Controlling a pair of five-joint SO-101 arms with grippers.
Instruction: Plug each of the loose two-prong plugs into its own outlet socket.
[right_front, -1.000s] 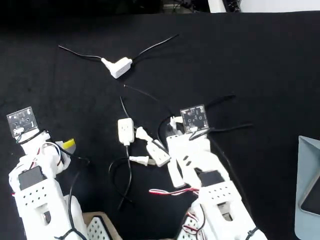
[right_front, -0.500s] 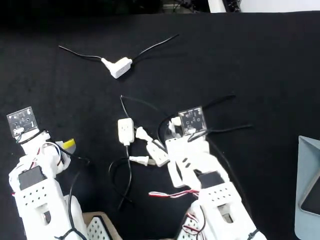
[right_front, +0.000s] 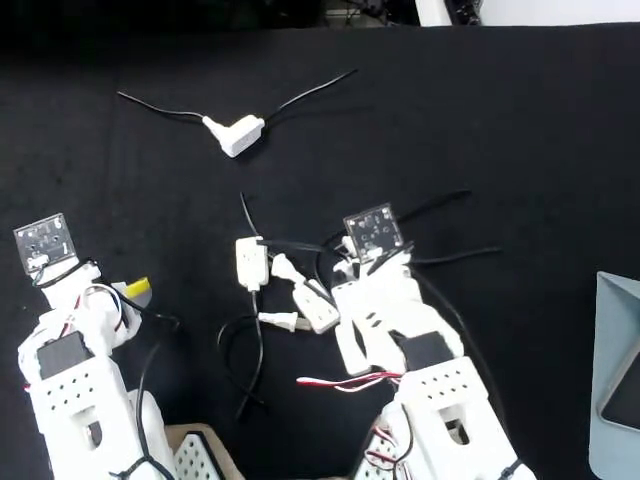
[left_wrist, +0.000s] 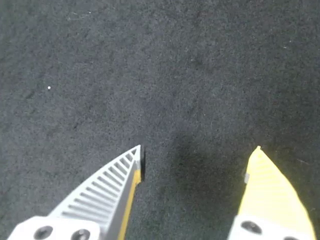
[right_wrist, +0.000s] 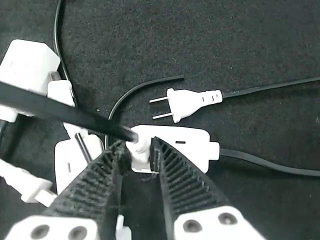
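In the right wrist view my right gripper (right_wrist: 137, 150) is shut on a white two-prong plug (right_wrist: 136, 142) whose black cord (right_wrist: 60, 112) runs off to one side. Touching the plug is a white outlet socket (right_wrist: 187, 142). A loose plug (right_wrist: 187, 102) lies just beyond it. From above, the right gripper (right_front: 343, 268) sits beside two white sockets (right_front: 250, 262) (right_front: 318, 308) and two loose plugs (right_front: 285, 268) (right_front: 280, 320). My left gripper (left_wrist: 197, 155) stands open over bare black cloth, at the table's left (right_front: 128, 292).
A plug and socket joined together (right_front: 235, 133) lie at the far side of the table with cords spreading out. Black cords loop around the middle cluster (right_front: 245, 350). A grey tray (right_front: 615, 370) stands at the right edge. More white socket bodies (right_wrist: 25, 65) (right_wrist: 75, 160) lie near the right gripper.
The right gripper has shifted slightly toward the near side of the table with the plug, dragging its black cord down across the middle. The left arm has not moved.
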